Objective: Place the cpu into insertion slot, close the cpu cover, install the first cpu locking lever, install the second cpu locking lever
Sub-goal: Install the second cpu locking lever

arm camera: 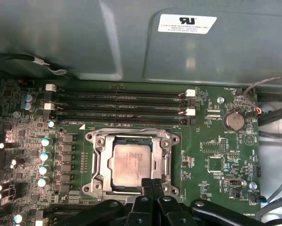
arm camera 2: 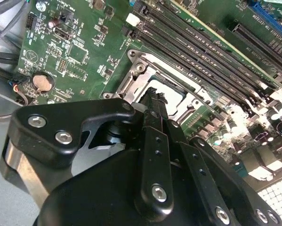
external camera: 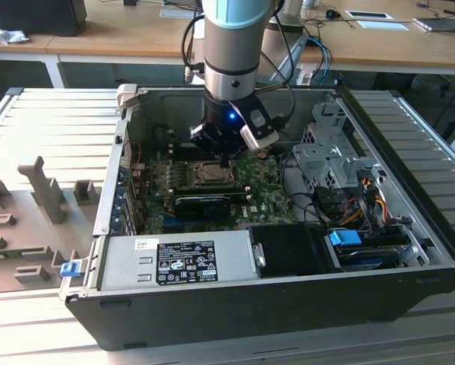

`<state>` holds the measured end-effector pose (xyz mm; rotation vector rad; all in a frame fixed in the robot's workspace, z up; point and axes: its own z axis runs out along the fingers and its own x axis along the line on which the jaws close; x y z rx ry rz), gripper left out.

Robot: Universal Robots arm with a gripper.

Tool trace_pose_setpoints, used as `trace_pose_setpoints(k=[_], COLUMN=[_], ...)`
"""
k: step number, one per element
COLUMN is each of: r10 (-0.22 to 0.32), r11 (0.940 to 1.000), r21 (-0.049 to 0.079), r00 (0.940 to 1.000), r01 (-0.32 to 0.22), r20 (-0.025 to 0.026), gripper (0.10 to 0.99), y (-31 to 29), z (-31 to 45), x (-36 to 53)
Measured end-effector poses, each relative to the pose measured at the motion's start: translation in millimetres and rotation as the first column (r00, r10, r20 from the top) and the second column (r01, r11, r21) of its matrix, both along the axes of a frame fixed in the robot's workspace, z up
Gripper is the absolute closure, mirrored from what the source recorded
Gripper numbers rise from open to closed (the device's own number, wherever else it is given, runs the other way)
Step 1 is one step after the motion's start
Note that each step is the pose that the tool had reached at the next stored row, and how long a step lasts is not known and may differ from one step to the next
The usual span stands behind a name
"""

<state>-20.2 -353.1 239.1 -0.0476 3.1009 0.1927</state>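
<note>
Black gripper (arm camera: 152, 186) fingers (arm camera 2: 152, 136) — pressed together, holding nothing — hang just over the green motherboard (arm camera: 216, 141). Below them the cpu cover (arm camera: 99, 155) lies closed over the cpu (arm camera: 129, 164) in the insertion slot (external camera: 212, 173).

Memory slots (arm camera: 117, 106) and case wall (arm camera: 108, 42) crowd the insertion slot (arm camera: 131, 162).

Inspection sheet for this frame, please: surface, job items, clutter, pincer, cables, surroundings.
Surface: green motherboard inside an open computer case.
Job's things: cpu sits in the insertion slot; cpu cover looks closed around it.
Clutter: grey tray with holders left of the case, crumpled tissue and devices on the desk.
Grippers: pincer hangs at the socket's edge, fingers together, holding nothing.
Cables: bundle at the exterior view's right.
Surroundings: wooden desk behind.
</note>
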Motion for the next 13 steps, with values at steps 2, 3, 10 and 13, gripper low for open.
trace_pose_setpoints(k=[2,3,10,13], r10=[0.0,0.0,0.0,0.0], r11=[1.0,1.0,1.0,1.0], r21=[0.0,0.0,0.0,0.0], r00=[1.0,1.0,1.0,1.0], r01=[0.0,0.0,0.0,0.0], r20=[0.0,0.0,0.0,-0.0001], gripper=[0.98,0.98,0.98,0.98], y=[-0.8,-1.4,-4.7,-6.8], z=[0.0,0.0,0.0,1.7], x=[0.0,0.0,0.0,-0.1])
